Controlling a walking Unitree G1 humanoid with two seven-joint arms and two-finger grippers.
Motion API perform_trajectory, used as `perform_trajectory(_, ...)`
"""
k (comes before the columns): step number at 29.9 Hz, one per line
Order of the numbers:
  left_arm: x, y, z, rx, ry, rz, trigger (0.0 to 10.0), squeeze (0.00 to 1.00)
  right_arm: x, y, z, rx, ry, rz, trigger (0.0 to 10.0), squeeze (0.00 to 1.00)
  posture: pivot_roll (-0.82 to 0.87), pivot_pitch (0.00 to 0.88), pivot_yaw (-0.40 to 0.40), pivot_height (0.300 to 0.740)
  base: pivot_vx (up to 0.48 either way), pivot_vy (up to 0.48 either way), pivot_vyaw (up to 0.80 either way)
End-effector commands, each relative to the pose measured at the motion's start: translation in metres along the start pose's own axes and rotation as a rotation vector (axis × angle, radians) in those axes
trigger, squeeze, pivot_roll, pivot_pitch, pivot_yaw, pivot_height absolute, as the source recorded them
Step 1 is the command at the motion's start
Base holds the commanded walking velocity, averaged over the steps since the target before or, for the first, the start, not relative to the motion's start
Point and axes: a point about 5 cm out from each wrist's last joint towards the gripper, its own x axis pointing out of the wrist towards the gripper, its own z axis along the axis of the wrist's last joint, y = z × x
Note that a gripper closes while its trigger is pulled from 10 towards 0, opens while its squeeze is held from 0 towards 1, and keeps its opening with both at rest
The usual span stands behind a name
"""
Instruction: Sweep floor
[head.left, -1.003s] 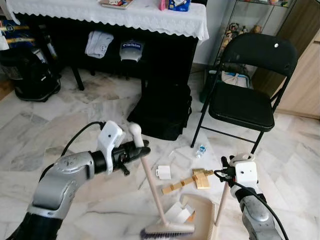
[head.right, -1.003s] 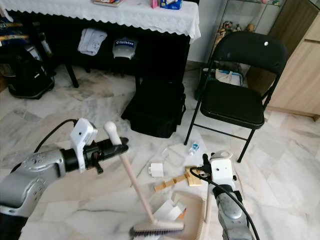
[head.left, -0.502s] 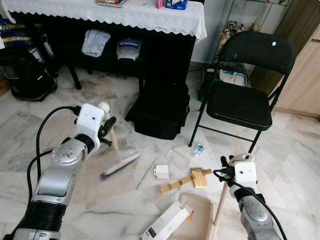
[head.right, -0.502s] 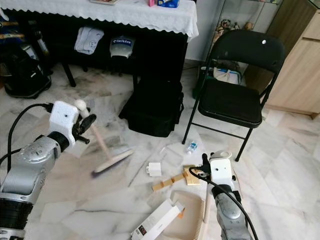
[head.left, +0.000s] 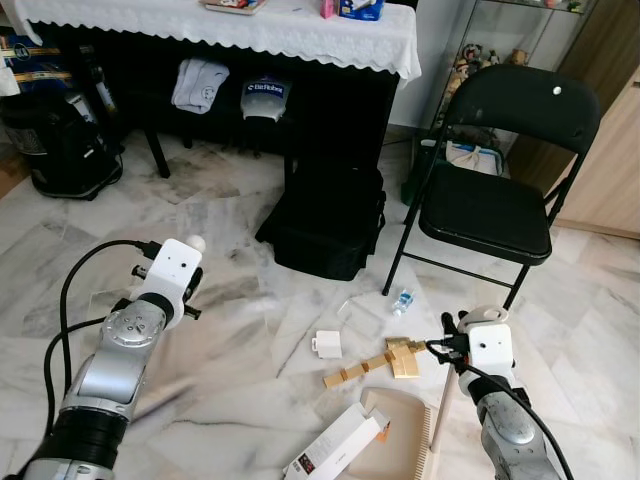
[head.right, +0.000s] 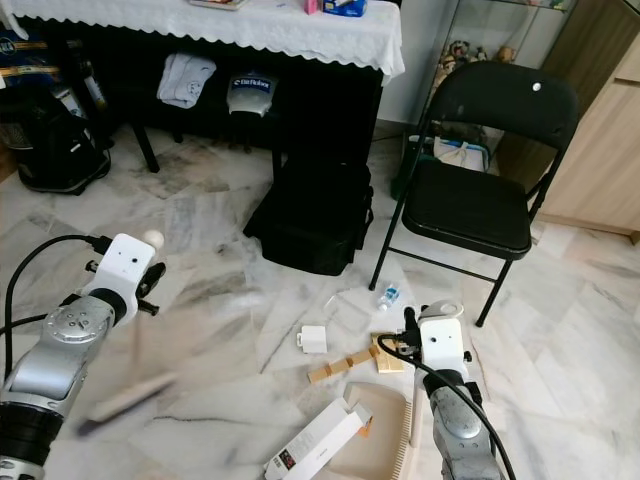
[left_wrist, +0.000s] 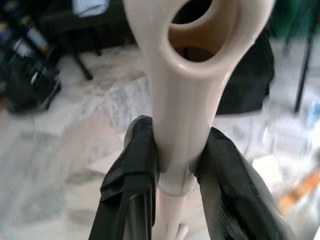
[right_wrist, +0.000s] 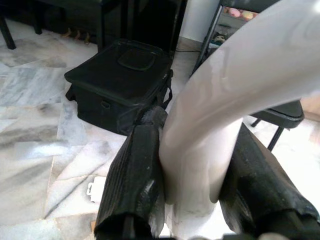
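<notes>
My left gripper (head.left: 190, 275) is shut on the top of a cream broom handle (left_wrist: 190, 90), low at the left over the marble floor. The broom head (head.right: 120, 400) is a blurred streak down by my left side. My right gripper (head.left: 452, 347) is shut on the upright pale handle (right_wrist: 235, 90) of a beige dustpan (head.left: 395, 445) resting on the floor at the lower right. A long white cardboard box (head.left: 335, 447) lies at the dustpan's mouth. Wooden pieces (head.left: 375, 365), a small white box (head.left: 326, 344), a clear wrapper (head.left: 355, 312) and a small bottle (head.left: 401, 300) lie scattered beyond it.
A black folding chair (head.left: 490, 200) stands at the right, just behind the litter. A black bag (head.left: 325, 215) sits before a table with a white cloth (head.left: 300, 35). A black appliance (head.left: 55, 140) stands far left, a wooden cabinet (head.left: 610, 170) far right.
My left arm has swung the broom from beside the dustpan far out to the left, its head now blurred. The white box still lies flat at the dustpan's mouth. The right arm is still.
</notes>
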Motion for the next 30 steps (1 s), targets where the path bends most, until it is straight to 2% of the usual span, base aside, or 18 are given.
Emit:
perform_trajectory(1, -0.002, 0.009, -0.001, -0.048, -0.027, 0.074, 10.0, 0.0, -0.001, 0.001, -0.002, 0.0, -0.001, -0.001, 10.0, 0.0, -0.03, 0.078, -0.055, 0.74, 0.0, 0.0, 0.0)
perform_trajectory(2, -0.004, 0.009, -0.007, -0.117, -0.026, 0.112, 10.0, 0.0, -0.002, 0.002, -0.002, 0.001, 0.0, 0.001, 10.0, 0.0, -0.03, 0.075, -0.053, 0.74, 0.0, 0.0, 0.0)
perform_trajectory(4, -0.008, 0.007, -0.011, -0.166, -0.05, 0.126, 10.0, 0.0, -0.002, 0.002, -0.002, 0.002, 0.001, 0.002, 10.0, 0.0, -0.03, 0.072, -0.053, 0.74, 0.0, 0.0, 0.0)
perform_trajectory(6, -0.013, 0.004, -0.017, -0.286, -0.088, 0.154, 10.0, 0.0, -0.002, 0.002, -0.002, 0.007, -0.004, -0.003, 10.0, 0.0, -0.03, 0.068, -0.054, 0.74, 0.0, 0.0, 0.0)
perform_trajectory(9, -0.014, 0.001, -0.019, -0.296, -0.1, 0.159, 10.0, 0.0, -0.002, 0.002, -0.001, 0.015, -0.012, -0.008, 10.0, 0.0, -0.03, 0.065, -0.054, 0.74, 0.0, 0.0, 0.0)
perform_trajectory(10, -0.015, -0.002, -0.021, -0.303, -0.106, 0.155, 10.0, 0.0, -0.001, 0.001, 0.0, 0.021, -0.017, -0.012, 10.0, 0.0, -0.03, 0.065, -0.054, 0.74, 0.0, 0.0, 0.0)
perform_trajectory(11, -0.017, -0.011, -0.023, -0.314, -0.121, 0.137, 10.0, 0.0, -0.001, 0.001, 0.002, 0.055, -0.032, -0.027, 10.0, 0.0, -0.03, 0.06, -0.055, 0.74, -0.259, 0.0, 0.0)
perform_trajectory(14, -0.017, -0.015, -0.025, -0.307, -0.117, 0.138, 10.0, 0.0, 0.0, 0.001, 0.003, 0.066, -0.032, -0.034, 10.0, 0.0, -0.03, 0.054, -0.055, 0.74, -0.259, 0.0, 0.0)
perform_trajectory(23, -0.015, -0.015, -0.021, -0.309, -0.154, 0.14, 10.0, 0.0, 0.001, 0.002, 0.004, 0.063, -0.035, -0.029, 10.0, 0.0, -0.03, 0.063, -0.055, 0.74, -0.26, 0.0, 0.0)
perform_trajectory(30, -0.013, -0.014, -0.016, -0.276, -0.169, 0.151, 10.0, 0.0, 0.001, 0.004, 0.003, 0.065, -0.029, -0.023, 10.0, 0.0, -0.03, 0.077, -0.056, 0.74, -0.223, 0.0, 0.0)
